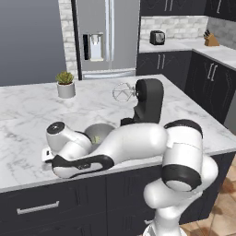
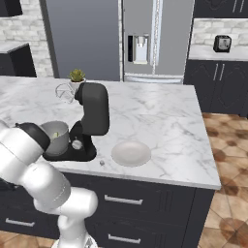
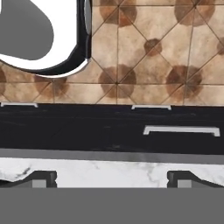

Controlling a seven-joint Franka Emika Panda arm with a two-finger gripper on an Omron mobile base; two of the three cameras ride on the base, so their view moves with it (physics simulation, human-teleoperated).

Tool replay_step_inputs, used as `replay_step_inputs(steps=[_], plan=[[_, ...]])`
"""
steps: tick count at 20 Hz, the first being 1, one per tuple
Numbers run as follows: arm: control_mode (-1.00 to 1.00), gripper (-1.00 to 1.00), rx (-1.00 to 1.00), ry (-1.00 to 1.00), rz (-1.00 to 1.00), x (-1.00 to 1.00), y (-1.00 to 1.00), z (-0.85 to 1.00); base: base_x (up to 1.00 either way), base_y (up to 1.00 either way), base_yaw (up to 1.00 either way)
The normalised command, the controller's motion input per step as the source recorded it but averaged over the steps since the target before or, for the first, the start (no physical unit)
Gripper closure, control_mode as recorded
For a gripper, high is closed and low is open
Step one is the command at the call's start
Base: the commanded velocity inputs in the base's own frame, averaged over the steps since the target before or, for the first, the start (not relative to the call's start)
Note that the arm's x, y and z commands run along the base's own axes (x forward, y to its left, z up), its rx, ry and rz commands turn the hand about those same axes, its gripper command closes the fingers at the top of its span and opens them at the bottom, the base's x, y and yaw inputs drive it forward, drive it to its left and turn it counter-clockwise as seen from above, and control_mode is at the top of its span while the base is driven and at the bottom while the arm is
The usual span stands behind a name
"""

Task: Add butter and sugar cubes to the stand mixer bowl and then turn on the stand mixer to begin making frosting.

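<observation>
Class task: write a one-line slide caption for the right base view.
Black stand mixer, head tilted back, with its metal bowl beside an empty white plate on a marble island.

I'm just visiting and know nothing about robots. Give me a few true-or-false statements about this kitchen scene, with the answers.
1. The stand mixer has its head tilted up, whisk clear of the bowl. True.
2. The stand mixer bowl is empty. False: a small pale lump, likely the butter, lies inside.
3. A white plate sits on the counter beside the mixer. True.
4. The gripper is shut on something. False: its fingers stand wide apart, holding nothing.
5. The potted plant stands on the floor. False: it is on the marble counter.
</observation>
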Motion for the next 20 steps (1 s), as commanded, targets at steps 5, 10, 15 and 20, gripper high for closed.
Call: replay_step_inputs(steps=[5,10,15,20], plan=[[-1.0,-1.0,-0.03,0.03,0.0,0.26,0.27,-0.22,0.0,0.0,0.0],[-1.0,-1.0,-0.03,0.02,0.0,0.33,0.28,-0.19,0.0,0.0,0.0],[-1.0,-1.0,-0.04,0.01,0.0,0.33,0.2,-0.24,0.0,0.0,0.0],[-1.0,-1.0,-0.04,0.0,0.0,0.27,0.17,-0.25,0.0,0.0,0.0]])
